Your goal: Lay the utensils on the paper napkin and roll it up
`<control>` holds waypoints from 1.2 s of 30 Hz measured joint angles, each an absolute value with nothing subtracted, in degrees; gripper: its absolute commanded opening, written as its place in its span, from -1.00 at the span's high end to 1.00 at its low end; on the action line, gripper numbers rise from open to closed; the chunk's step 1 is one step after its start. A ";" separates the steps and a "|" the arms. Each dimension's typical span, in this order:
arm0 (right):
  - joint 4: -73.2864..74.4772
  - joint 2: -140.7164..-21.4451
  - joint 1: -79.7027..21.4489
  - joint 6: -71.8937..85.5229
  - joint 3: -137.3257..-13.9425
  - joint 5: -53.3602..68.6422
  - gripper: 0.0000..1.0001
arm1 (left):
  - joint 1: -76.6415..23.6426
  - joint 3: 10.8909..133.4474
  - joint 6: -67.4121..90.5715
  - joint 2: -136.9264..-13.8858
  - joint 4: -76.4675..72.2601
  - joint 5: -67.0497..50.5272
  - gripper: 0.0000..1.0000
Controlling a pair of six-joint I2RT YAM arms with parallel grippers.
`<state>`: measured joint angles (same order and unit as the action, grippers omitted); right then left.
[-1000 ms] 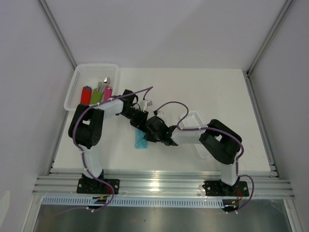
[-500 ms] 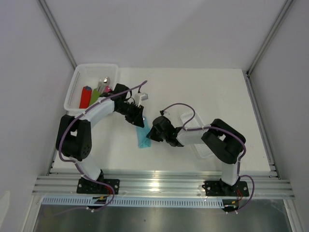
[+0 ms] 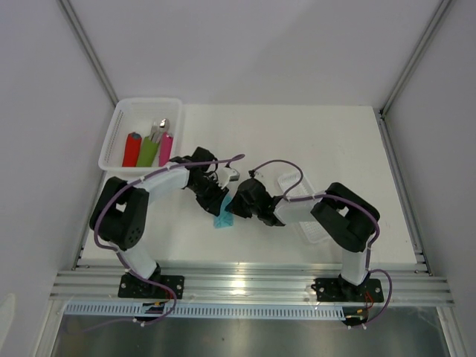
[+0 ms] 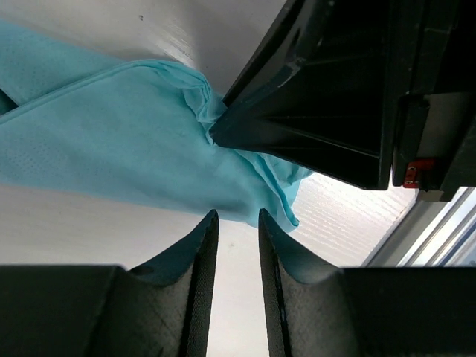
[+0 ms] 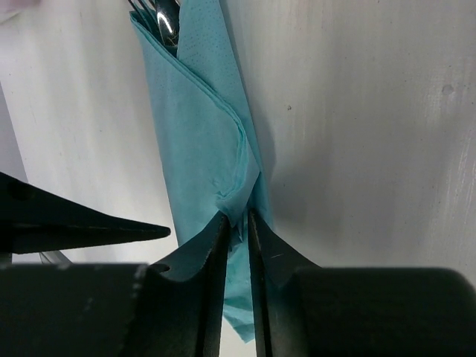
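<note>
The teal paper napkin (image 5: pixel 201 126) lies folded long and narrow on the white table, and also shows in the top view (image 3: pixel 222 220). The silver utensils (image 5: pixel 165 18) poke their tips out of its far end; the rest is wrapped inside. My right gripper (image 5: pixel 236 216) is shut on a bunched fold at the napkin's edge. My left gripper (image 4: pixel 234 216) stands just short of the napkin (image 4: pixel 111 141), its fingers a narrow gap apart with only bare table between them. The right gripper's black finger (image 4: pixel 312 111) shows there pinching the paper. In the top view both grippers meet over the napkin.
A white basket (image 3: pixel 115 130) at the back left holds red (image 3: pixel 132 149), green (image 3: pixel 148 151) and pink (image 3: pixel 165 145) rolled napkins with cutlery tips. A clear plastic tray (image 3: pixel 294 182) lies under the right arm. Aluminium rails run along the near edge.
My left gripper has turned a little and shifted slightly toward the near side, still close beside the right gripper. The right gripper has stayed on the napkin, which now looks more bunched.
</note>
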<state>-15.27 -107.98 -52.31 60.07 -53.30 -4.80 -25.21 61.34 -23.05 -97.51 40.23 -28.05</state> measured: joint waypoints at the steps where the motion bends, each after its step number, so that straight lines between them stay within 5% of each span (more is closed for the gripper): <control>1: -15.35 -107.98 -52.27 60.25 -53.25 -4.64 0.58 | -25.56 61.25 -23.24 -97.51 40.16 -27.68 0.36; 20: -16.91 -104.38 -51.29 62.37 -48.88 -3.51 0.31 | -29.15 61.12 -26.00 -99.24 39.72 -25.61 0.34; 28: -16.93 -102.26 -51.13 62.92 -46.94 -2.94 0.94 | -29.63 61.12 -26.00 -99.29 39.70 -25.61 0.32; 36: -17.04 -102.30 -49.91 62.89 -46.61 -2.48 1.00 | -29.63 61.12 -26.02 -99.39 39.77 -25.63 0.26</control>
<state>-17.04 -102.30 -49.91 62.89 -46.61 -2.48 -29.63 61.12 -26.02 -99.39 39.77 -25.63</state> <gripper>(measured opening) 0.006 0.361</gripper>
